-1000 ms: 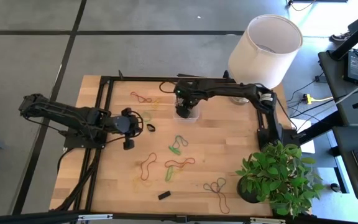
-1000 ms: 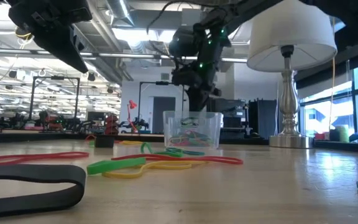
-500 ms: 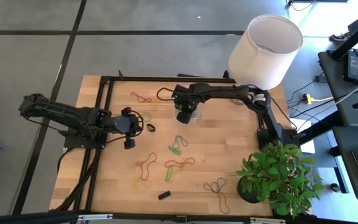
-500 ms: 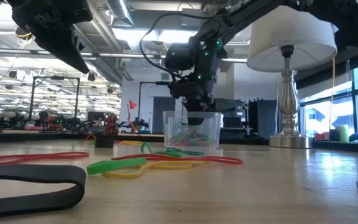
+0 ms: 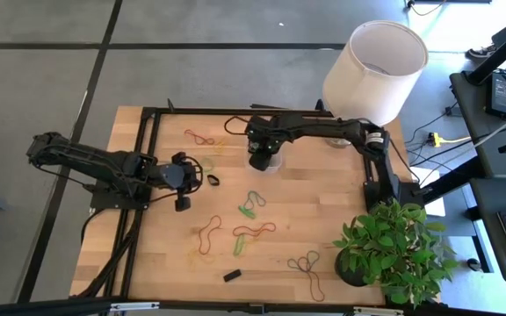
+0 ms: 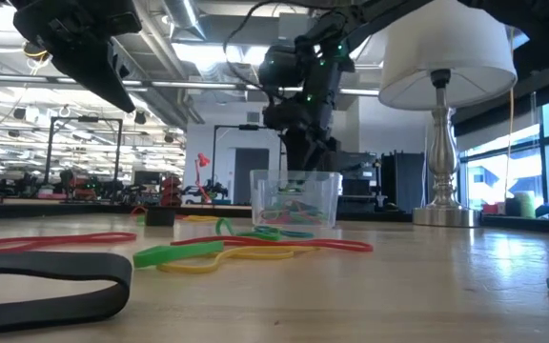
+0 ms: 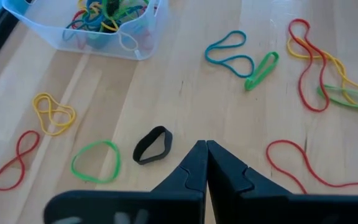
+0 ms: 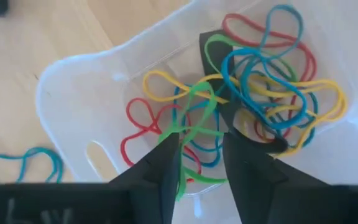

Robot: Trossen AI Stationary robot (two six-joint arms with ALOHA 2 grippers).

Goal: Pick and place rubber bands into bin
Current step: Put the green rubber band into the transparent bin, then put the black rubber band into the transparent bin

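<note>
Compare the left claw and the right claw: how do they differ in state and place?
The left claw is shut and empty, above the bare table near a black band. The right claw is open, directly over the clear bin, with a green rubber band between its fingers. Both point downward.

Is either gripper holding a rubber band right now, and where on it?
No. The right gripper is open over the bin; the left gripper is shut on nothing.
</note>
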